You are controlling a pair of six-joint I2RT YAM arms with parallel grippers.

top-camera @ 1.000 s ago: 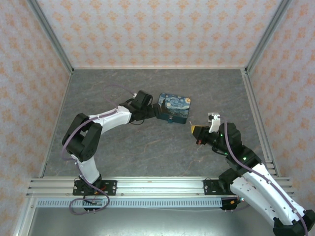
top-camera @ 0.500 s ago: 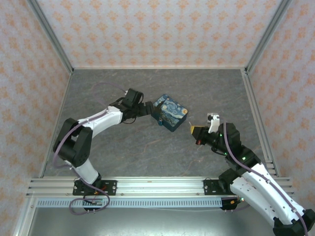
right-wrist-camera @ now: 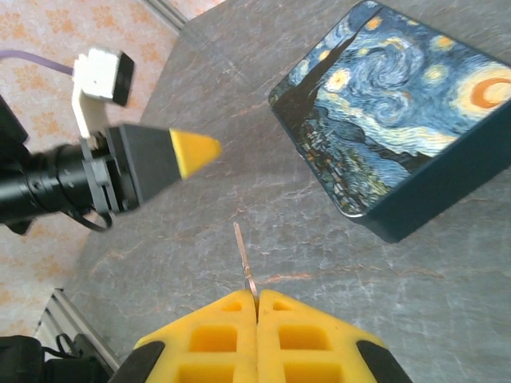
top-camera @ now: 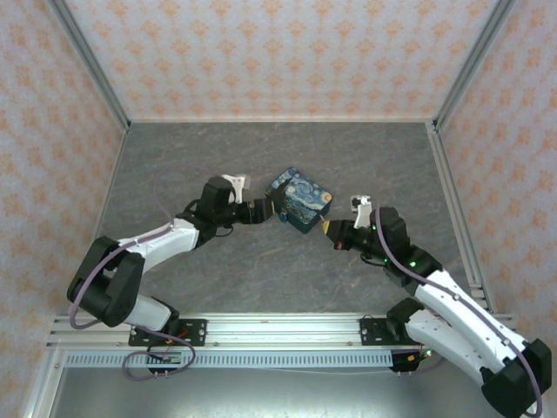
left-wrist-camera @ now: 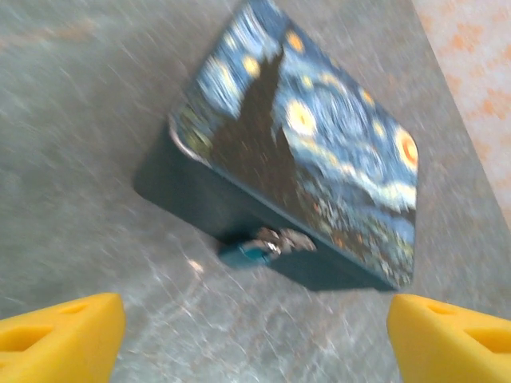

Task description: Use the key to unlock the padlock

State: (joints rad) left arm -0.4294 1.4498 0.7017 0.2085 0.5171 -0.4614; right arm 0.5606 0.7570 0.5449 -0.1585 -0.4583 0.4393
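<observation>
Left wrist: padlock (left-wrist-camera: 257,249) blurred at tin (left-wrist-camera: 319,152) front; left tool (left-wrist-camera: 255,331) spread. Right wrist: right tool (right-wrist-camera: 257,307) pinches key (right-wrist-camera: 243,259), bow hidden.

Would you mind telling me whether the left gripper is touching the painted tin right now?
Apart. In the left wrist view the left gripper is open, and bare table lies between its yellow fingertips and the painted tin.
</observation>
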